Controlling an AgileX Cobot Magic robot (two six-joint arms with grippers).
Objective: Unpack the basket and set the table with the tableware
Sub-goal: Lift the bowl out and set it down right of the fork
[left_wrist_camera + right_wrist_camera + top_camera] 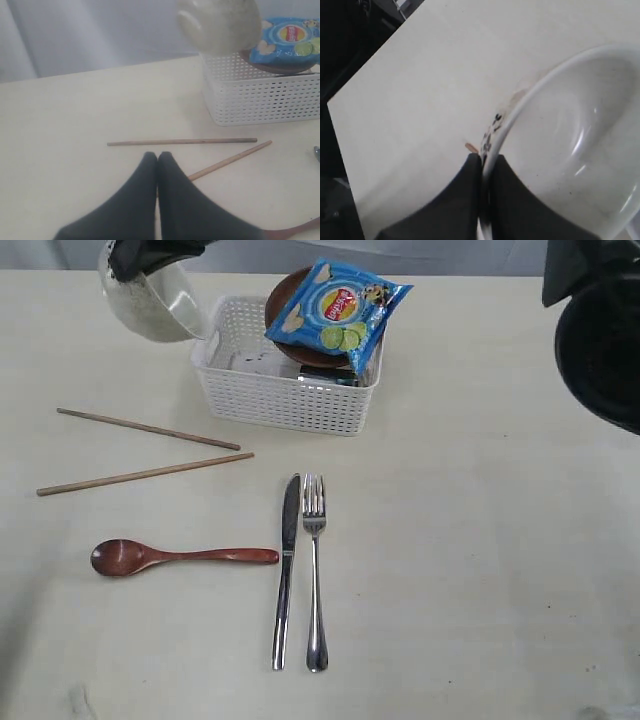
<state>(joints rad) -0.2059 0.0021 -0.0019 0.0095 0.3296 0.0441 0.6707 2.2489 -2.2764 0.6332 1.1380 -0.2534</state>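
A pale bowl [150,305] hangs in the air left of the white basket [285,395]; my right gripper [487,159] is shut on its rim [520,110], having reached across to the far left [135,262]. From the left wrist view the bowl [220,22] is seen above the basket [260,100]. A red-brown plate [280,300] leans in the basket under a blue chips bag [338,312]. On the table [480,540] lie two chopsticks [147,428] [145,474], a wooden spoon [180,556], a knife [285,570] and a fork [315,570]. My left gripper [157,155] is shut and empty, short of the near chopstick [235,159].
A dark arm part [600,330] fills the upper right corner of the exterior view. Dark and pale items [320,375] show low inside the basket beneath the plate. The table's far edge runs behind the basket.
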